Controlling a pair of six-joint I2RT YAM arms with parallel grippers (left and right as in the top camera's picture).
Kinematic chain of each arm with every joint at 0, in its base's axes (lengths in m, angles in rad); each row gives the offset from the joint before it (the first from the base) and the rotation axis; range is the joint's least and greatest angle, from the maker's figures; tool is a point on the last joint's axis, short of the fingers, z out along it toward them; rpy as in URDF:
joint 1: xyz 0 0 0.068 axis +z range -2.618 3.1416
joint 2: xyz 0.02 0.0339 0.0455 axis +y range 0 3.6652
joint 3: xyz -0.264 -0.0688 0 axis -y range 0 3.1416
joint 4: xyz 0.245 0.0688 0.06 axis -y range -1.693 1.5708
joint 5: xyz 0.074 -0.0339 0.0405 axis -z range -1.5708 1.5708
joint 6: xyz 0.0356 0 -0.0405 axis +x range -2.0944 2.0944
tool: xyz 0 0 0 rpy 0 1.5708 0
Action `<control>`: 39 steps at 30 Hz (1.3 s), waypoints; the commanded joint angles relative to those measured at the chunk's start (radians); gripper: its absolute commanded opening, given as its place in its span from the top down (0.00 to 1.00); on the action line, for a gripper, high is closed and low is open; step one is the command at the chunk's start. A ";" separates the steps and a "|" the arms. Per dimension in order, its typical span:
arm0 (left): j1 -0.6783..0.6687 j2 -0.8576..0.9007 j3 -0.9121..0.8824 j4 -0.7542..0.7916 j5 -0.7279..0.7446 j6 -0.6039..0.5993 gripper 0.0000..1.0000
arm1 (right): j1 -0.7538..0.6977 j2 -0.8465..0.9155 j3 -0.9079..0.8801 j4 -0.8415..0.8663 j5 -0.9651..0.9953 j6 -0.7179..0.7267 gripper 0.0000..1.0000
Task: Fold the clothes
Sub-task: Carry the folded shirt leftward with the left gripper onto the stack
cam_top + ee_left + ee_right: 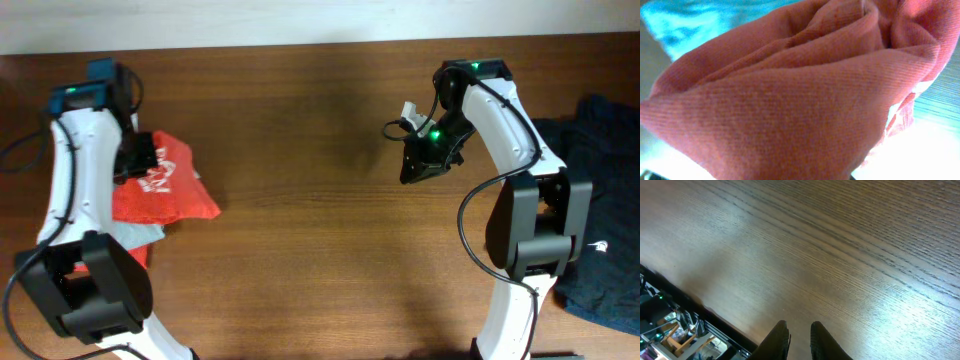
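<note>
Shirt [165, 185] blankets your left camera, likely held above the pile [135, 238]; left fingers [140, 158] cannot be seen; right fingers [799, 335] hang narrowly parted, empty.

Wooden table [300, 150] — folded red shirt [165, 190] over grey cloth [138, 234], left side; dark navy clothes [600, 200] heaped, right edge.

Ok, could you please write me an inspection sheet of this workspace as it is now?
Surface: brown wooden table, grain visible.
Job's things: red-orange T-shirt with white print, held above a grey garment at the left; dark navy garment at the right edge.
Clutter: nothing seen.
Grippers: left gripper holding the T-shirt, jaws hidden; right gripper above bare wood, slightly open, empty.
Cables: black cables along both arms.
Surroundings: electronics beyond the table edge.
</note>
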 commanded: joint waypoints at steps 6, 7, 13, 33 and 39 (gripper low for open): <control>0.161 -0.023 0.013 0.018 -0.040 -0.023 1.00 | -0.003 -0.028 0.017 -0.003 0.023 0.000 0.79; 0.177 -0.023 0.013 0.024 -0.041 -0.023 0.99 | -0.003 -0.028 0.017 -0.003 0.027 0.000 0.79; 0.267 -0.023 0.013 0.036 -0.039 -0.024 0.99 | -0.003 -0.028 0.017 -0.003 0.028 0.000 0.79; 0.351 -0.023 0.008 0.023 -0.040 -0.024 0.62 | -0.002 -0.028 0.017 -0.019 0.029 0.000 0.79; 0.382 -0.023 0.007 0.013 -0.041 -0.047 0.51 | -0.002 -0.028 0.017 -0.019 0.035 0.000 0.79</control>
